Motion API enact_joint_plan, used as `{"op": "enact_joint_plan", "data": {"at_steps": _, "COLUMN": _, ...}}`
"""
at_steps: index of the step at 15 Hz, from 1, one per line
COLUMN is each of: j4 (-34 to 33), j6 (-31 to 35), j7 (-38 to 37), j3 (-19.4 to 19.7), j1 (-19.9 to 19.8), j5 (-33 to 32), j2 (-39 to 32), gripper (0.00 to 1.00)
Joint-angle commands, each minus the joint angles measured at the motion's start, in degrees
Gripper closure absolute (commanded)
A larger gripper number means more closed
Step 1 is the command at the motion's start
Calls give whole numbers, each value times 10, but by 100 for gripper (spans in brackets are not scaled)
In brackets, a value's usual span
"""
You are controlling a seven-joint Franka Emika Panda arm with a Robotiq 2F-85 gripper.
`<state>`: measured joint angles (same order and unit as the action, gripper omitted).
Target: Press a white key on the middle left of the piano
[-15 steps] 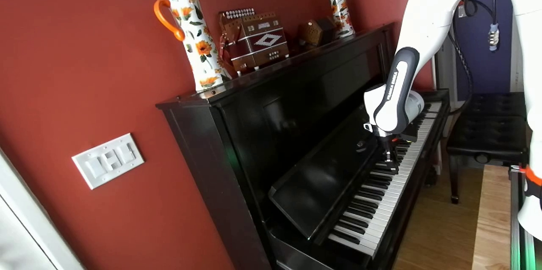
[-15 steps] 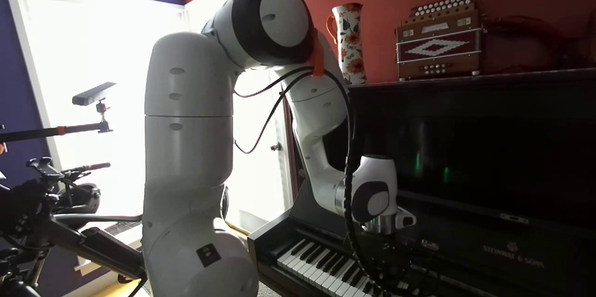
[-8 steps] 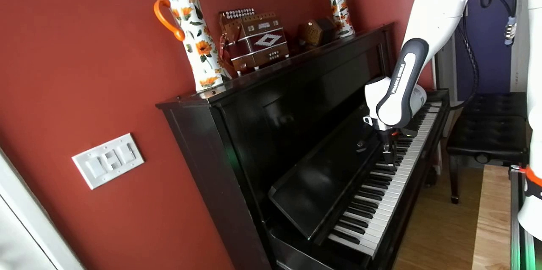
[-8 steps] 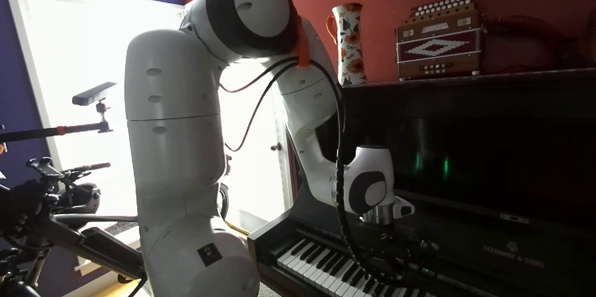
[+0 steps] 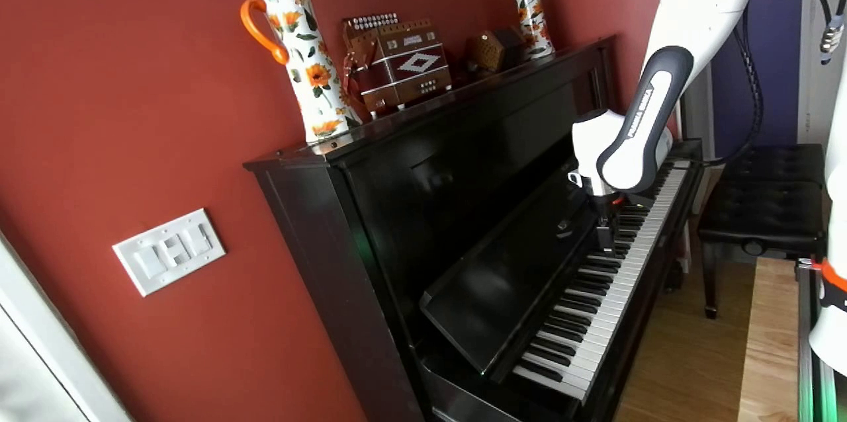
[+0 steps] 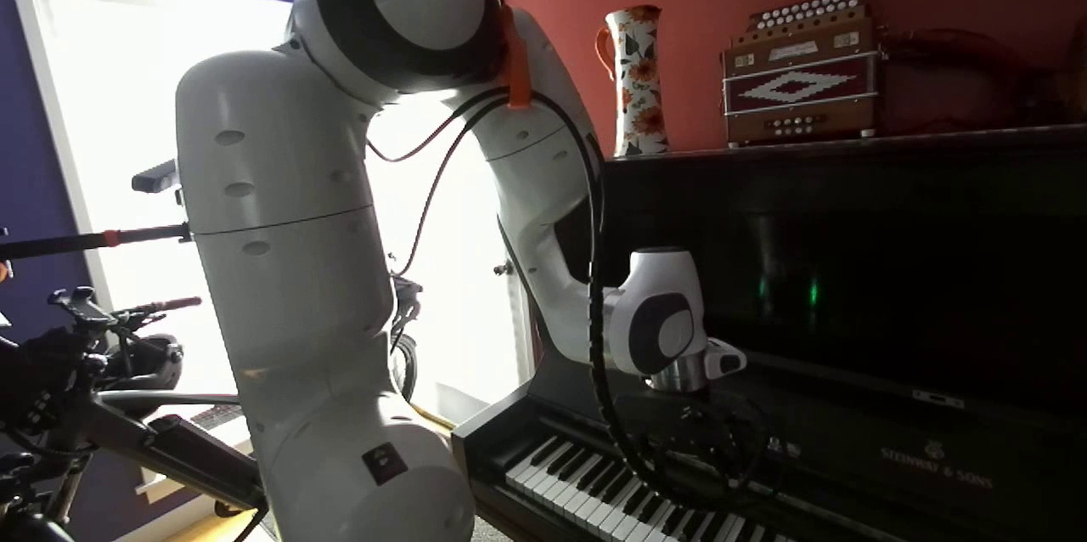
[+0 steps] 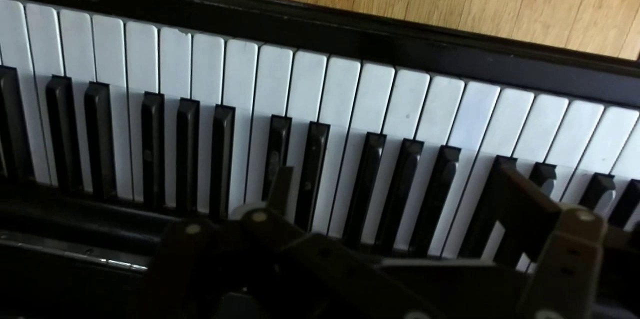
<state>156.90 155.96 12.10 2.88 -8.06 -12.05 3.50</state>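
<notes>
The glossy black upright piano [image 5: 390, 204] stands along the red wall, its row of white keys [image 5: 599, 336] and black keys uncovered. My gripper [image 5: 605, 247] hangs pointing down above the back part of the keys in an exterior view, near the fallboard. From the wrist, white keys [image 7: 340, 79] run across the picture with their front ends toward the top. There my gripper [image 7: 395, 171] is open, its fingers [image 7: 525, 209] wide apart with several keys visible between them and nothing held. In another exterior view the gripper [image 6: 705, 444] is dark against the piano and hard to make out.
On top of the piano stand a floral jug [image 5: 308, 65], an accordion [image 5: 400, 68], a small wooden squeezebox [image 5: 496, 48] and another floral vase [image 5: 533, 15]. A black padded bench [image 5: 761, 210] is beyond the keyboard. A cable [image 6: 599, 338] loops down beside the wrist.
The arm has risen, lifting the gripper up from the keys. In an exterior view the elbow has shifted left and upward. The piano and the items on it have stayed put.
</notes>
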Motion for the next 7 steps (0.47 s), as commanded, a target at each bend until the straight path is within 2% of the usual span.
{"op": "enact_joint_plan", "data": {"at_steps": 1, "j4": 3, "j6": -22, "j7": -25, "j3": 5, "j1": 7, "j5": -22, "j2": 27, "gripper": 0}}
{"op": "enact_joint_plan", "data": {"at_steps": 2, "j4": 4, "j6": -4, "j7": -6, "j3": 9, "j1": 9, "j5": -6, "j2": 14, "gripper": 0}}
{"op": "enact_joint_plan", "data": {"at_steps": 7, "j4": 3, "j6": -4, "j7": -6, "j3": 9, "j1": 10, "j5": -6, "j2": 16, "gripper": 0}}
